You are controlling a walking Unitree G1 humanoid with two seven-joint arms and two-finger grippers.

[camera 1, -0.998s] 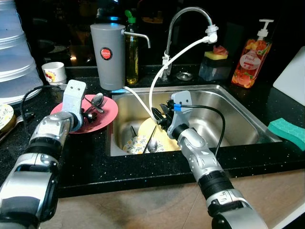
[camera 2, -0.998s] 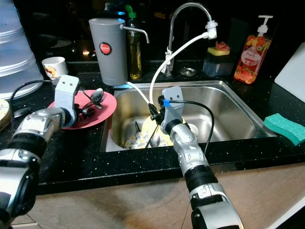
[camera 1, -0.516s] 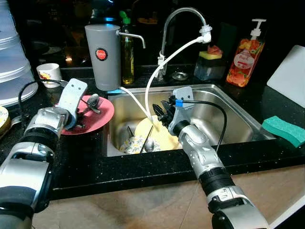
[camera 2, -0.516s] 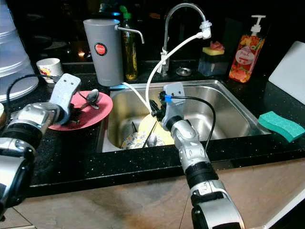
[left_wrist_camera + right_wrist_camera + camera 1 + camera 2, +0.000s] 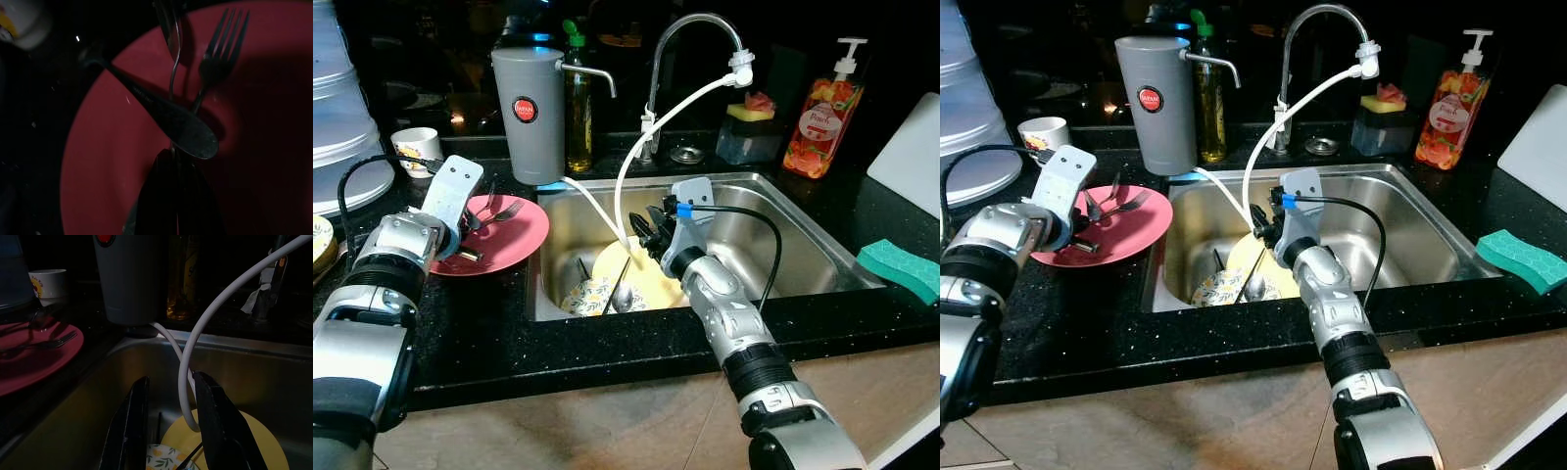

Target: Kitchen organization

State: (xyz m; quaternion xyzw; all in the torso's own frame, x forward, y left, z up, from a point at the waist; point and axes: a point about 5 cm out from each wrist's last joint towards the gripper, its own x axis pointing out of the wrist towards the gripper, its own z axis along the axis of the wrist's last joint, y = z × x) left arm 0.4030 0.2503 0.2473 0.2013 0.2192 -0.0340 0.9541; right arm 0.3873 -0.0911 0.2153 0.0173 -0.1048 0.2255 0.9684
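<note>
Sorting cutlery from red plate point(image 5: 524, 235) to sink.

Right gripper point(image 5: 646, 230) hanging over the sink's yellow plate point(image 5: 651, 284), fingers apart, empty. Left gripper point(image 5: 475, 217) beside the sink, above fork point(image 5: 504, 211) and spoon on the red plate, fingers together. Next, probably: moving a piece of cutlery to the sink.

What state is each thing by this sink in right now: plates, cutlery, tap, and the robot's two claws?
Red plate: on the counter, holding cutlery.
Fork: lying on the red plate.
Spoon: lying across the plate.
Yellow plate: in the sink, tilted.
Sink: no standing water visible.
Tap: no water running.
Left gripper: over the red plate, shut.
Right gripper: open, above the yellow plate.
</note>
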